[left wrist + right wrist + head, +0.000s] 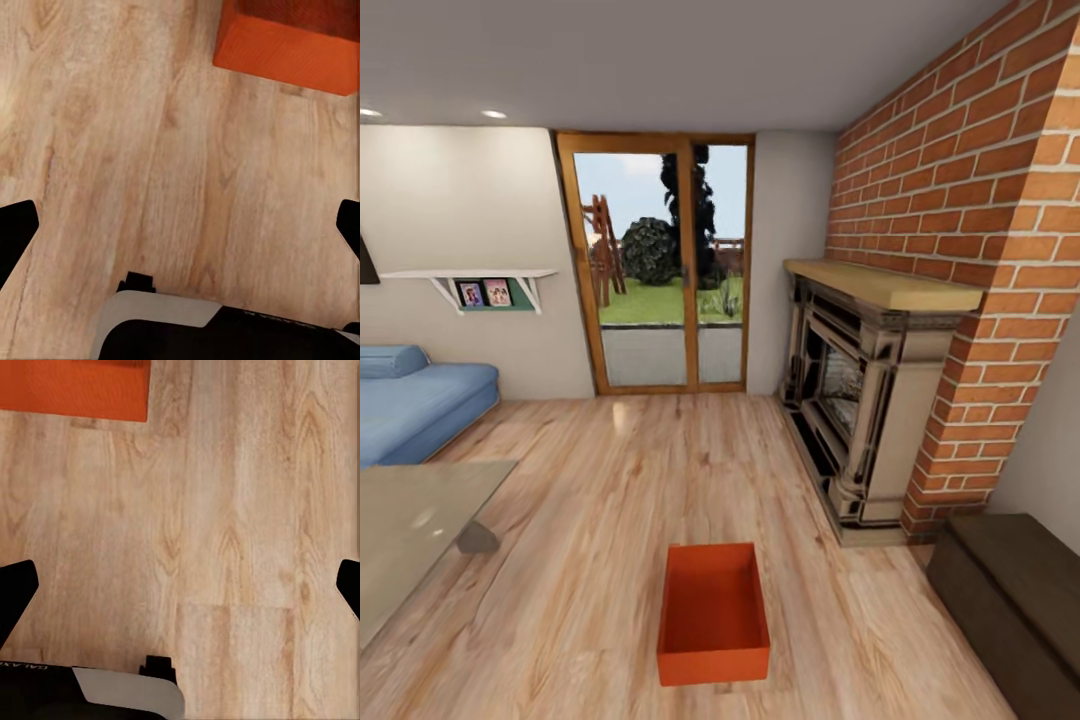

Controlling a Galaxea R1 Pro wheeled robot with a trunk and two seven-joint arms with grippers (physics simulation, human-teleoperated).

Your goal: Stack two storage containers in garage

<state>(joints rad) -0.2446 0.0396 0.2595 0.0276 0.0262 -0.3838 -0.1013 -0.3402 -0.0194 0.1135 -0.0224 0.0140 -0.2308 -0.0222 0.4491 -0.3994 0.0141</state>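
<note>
Left gripper: its two dark fingertips sit at opposite edges of the left wrist view, spread wide apart with nothing between them, over bare wood planks.
Right gripper: likewise spread wide and holding nothing, above the plank floor.
Storage container: one orange-red, lidless bin rests upright on the light wood floor directly ahead of the robot, long side running away from it, interior bare; a corner of it appears in each wrist view, near the grippers but apart from them.
Coffee table: grey glass top at the left, beside the container but well apart.
Dark bench: low, at the right, against the brick.
Sofa: light blue, at the left behind the table.
Fireplace: set in a red brick wall, wooden mantel on top.
Glass doors: wood-framed, on the far wall, garden beyond.
Wall shelf: white, carrying small framed pictures.
</note>
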